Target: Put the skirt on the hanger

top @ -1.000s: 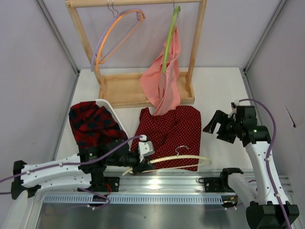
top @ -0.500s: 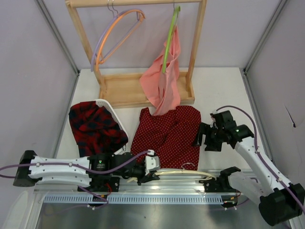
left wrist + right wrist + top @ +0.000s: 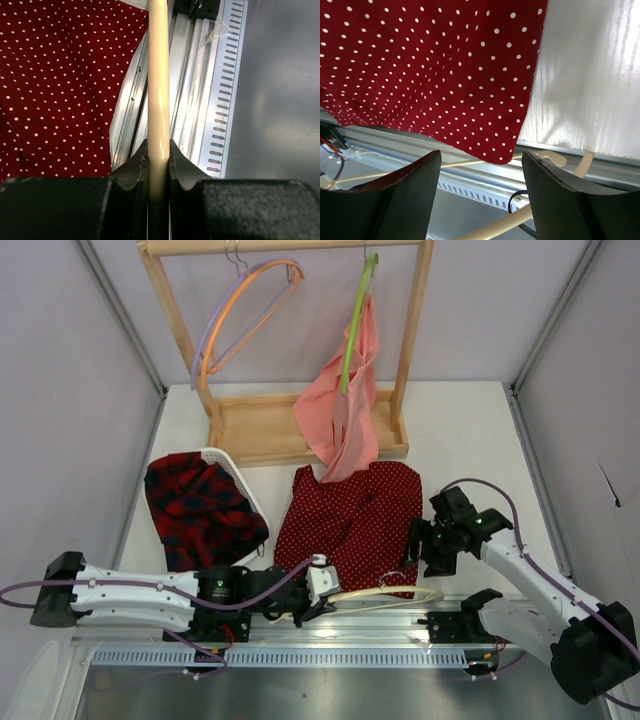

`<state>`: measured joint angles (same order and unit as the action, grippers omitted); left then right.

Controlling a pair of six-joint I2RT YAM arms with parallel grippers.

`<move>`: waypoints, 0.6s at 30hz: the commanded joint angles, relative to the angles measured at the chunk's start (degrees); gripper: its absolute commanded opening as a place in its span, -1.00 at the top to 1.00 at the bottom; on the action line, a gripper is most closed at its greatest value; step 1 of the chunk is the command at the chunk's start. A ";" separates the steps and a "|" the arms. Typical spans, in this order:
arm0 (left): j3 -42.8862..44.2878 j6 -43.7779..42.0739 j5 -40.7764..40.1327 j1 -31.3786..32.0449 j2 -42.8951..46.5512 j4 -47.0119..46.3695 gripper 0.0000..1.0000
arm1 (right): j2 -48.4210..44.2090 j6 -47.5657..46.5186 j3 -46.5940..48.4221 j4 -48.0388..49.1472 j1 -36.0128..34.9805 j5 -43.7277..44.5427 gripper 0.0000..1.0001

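Observation:
The dark-red polka-dot skirt [image 3: 355,520] lies flat on the white table in front of the wooden rack; it also shows in the left wrist view [image 3: 60,85] and the right wrist view [image 3: 430,65]. The cream hanger [image 3: 385,595] lies along the skirt's near hem at the table's front edge, silver hook [image 3: 392,578] on the cloth. My left gripper [image 3: 318,597] is shut on the hanger's left end; in the left wrist view the cream bar [image 3: 158,95] sits between the jaws. My right gripper [image 3: 420,545] is open, just above the skirt's near right corner [image 3: 507,152].
A wooden rack [image 3: 300,430] at the back holds orange and lilac hangers [image 3: 240,315] and a lime-green hanger [image 3: 355,320] with a salmon-pink cloth [image 3: 345,410]. A red-black plaid garment [image 3: 200,505] lies in a white basket at the left. A metal rail [image 3: 330,625] runs along the near edge.
My right gripper has moved left and down from beside the table's right side to the skirt's near right corner. My left gripper shifted the hanger toward the near edge, then slightly back.

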<state>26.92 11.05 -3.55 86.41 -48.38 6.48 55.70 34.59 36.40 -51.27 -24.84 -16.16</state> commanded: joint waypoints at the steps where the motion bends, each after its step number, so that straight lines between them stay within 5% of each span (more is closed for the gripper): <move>1: -0.81 2.05 -2.86 0.86 2.59 -3.41 1.00 | 0.81 2.93 -0.89 2.74 -2.13 -0.36 -0.44; 14: -1.60 5.03 -6.81 3.41 -1.19 -4.02 1.00 | 2.48 4.44 -5.64 4.16 -5.39 0.34 -0.26; 18: -1.87 6.08 -9.01 3.59 -0.84 -3.06 1.00 | 4.50 3.99 -6.26 5.65 -6.01 -0.71 -0.01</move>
<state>25.56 15.11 -8.86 89.69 -49.39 5.19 59.35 37.95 30.65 -47.18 -30.04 -16.32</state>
